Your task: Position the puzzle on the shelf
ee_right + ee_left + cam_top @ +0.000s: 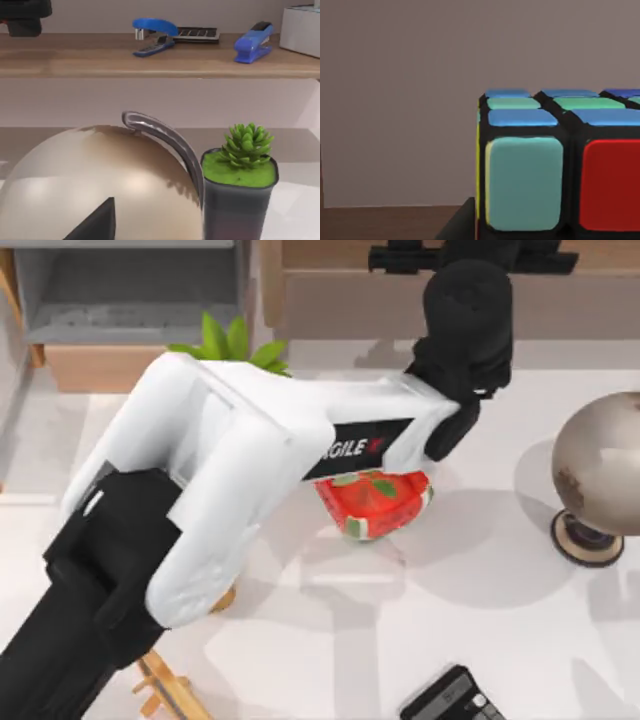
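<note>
Left arm (250,450) stretched toward table's far edge

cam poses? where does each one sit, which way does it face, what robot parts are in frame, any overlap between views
Top view: above the table, looking down; the left arm reaches to the shelf.
Left wrist view: on the left arm, close behind the puzzle, facing a plain wall; a dark edge sits under the puzzle.
Right wrist view: on the right arm, low behind the globe, facing the shelf with staplers.
Shared: shelf and globe in top and right wrist views.

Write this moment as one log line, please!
left gripper: over shelf | puzzle: by gripper, above ledge | right arm: parked near globe
</note>
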